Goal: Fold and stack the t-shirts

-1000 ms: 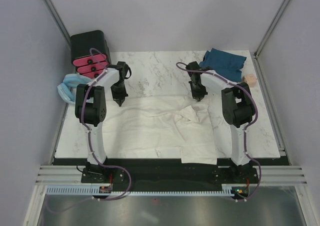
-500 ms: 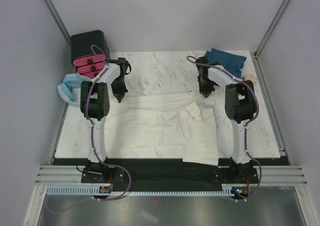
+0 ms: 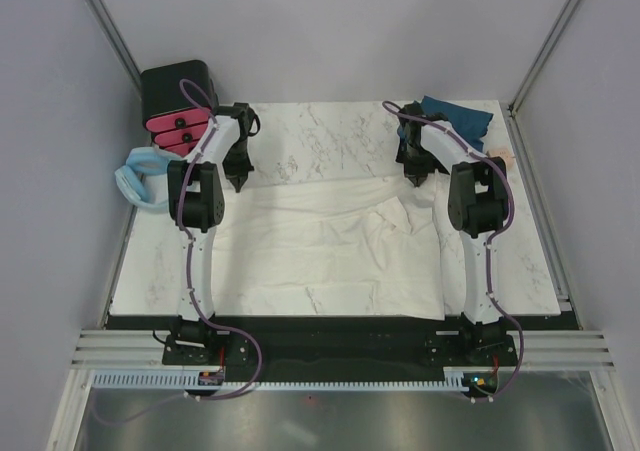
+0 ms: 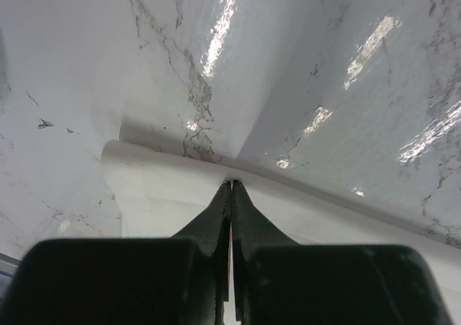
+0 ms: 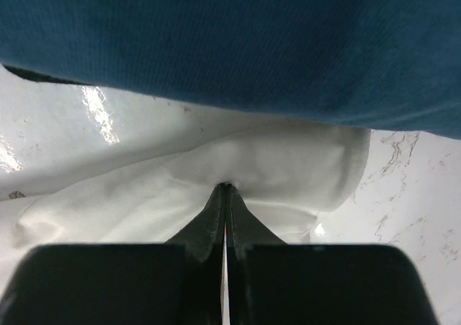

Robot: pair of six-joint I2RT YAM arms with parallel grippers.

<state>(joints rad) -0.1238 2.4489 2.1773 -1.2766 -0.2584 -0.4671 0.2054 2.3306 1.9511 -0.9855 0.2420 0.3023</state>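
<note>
The cream-white t-shirt (image 3: pixel 320 256) lies spread across the middle of the marble table (image 3: pixel 320 136), with a crumpled fold right of centre. My left gripper (image 3: pixel 238 182) is shut on its far left edge, and the left wrist view shows that gripper (image 4: pixel 232 184) pinching the white hem (image 4: pixel 155 184). My right gripper (image 3: pixel 418 179) is shut on the shirt's far right corner; in the right wrist view it (image 5: pixel 225 187) bites into bunched white cloth (image 5: pixel 288 159). The dark teal t-shirt (image 3: pixel 455 121) lies rumpled at the far right corner, just beyond the right gripper, and fills the top of the right wrist view (image 5: pixel 230 44).
A black box with pink drawers (image 3: pixel 178 106) stands at the far left corner, beside a pale blue padded ring (image 3: pixel 135 176) at the table's left edge. A small pink thing (image 3: pixel 497 156) lies near the right edge. Grey walls close in on both sides.
Both grippers have moved toward the far edge, the right one also rightward, drawing the white shirt's far edge with them. The cloth now lies flatter and wider.
</note>
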